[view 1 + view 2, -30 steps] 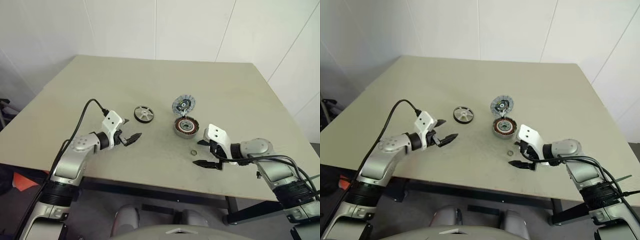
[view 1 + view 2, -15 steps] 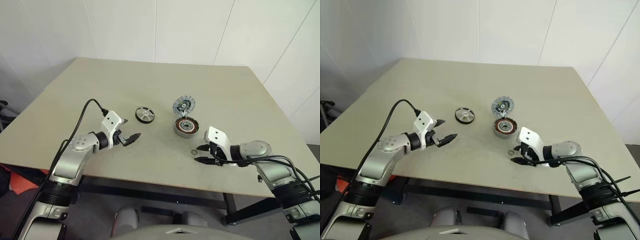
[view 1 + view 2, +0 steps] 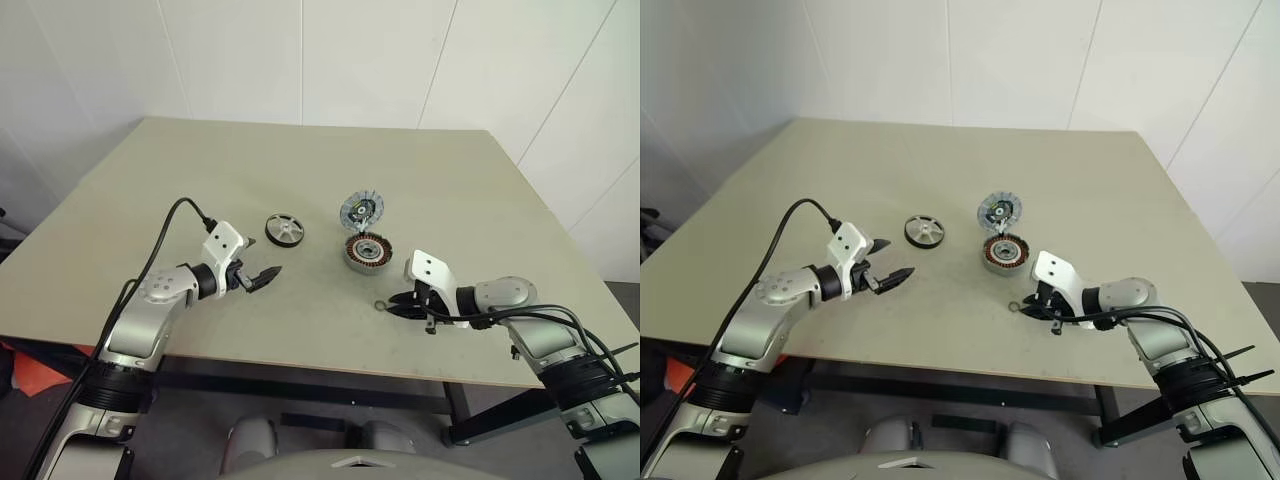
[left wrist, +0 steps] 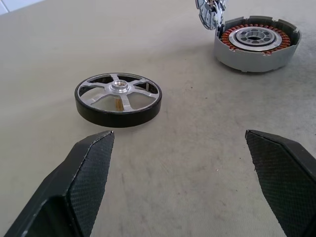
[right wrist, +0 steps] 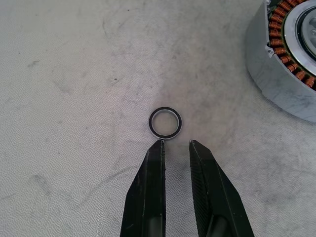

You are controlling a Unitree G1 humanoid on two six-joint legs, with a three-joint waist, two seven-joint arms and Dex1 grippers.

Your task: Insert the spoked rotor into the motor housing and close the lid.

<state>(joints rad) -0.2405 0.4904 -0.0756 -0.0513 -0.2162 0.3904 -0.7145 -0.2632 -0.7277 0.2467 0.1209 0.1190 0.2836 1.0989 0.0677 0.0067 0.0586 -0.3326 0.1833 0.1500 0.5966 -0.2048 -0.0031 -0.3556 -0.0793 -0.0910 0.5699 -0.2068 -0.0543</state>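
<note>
In the head views I see the spoked rotor (image 3: pixel 286 229) flat on the table (image 3: pixel 200 170), well left of the motor housing (image 3: pixel 368 252), whose lid (image 3: pixel 361 210) stands raised at its far edge. In the left wrist view, my left pincer (image 4: pixel 180 163) is spread wide, empty, near the rotor. In the right wrist view, my right pincer (image 5: pixel 176 144) is nearly pressed together, a narrow gap between its tips, just beside a small washer ring (image 5: pixel 165 123) and pinching nothing.

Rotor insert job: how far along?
Nothing done yet. The spoked rotor lies on the table, apart from the motor housing, whose windings are bare and whose lid stands open. The left gripper, jaws wide, faces the rotor. The right gripper, jaws nearly closed, points at a small washer ring. Insert and lid-closing remain.
</note>
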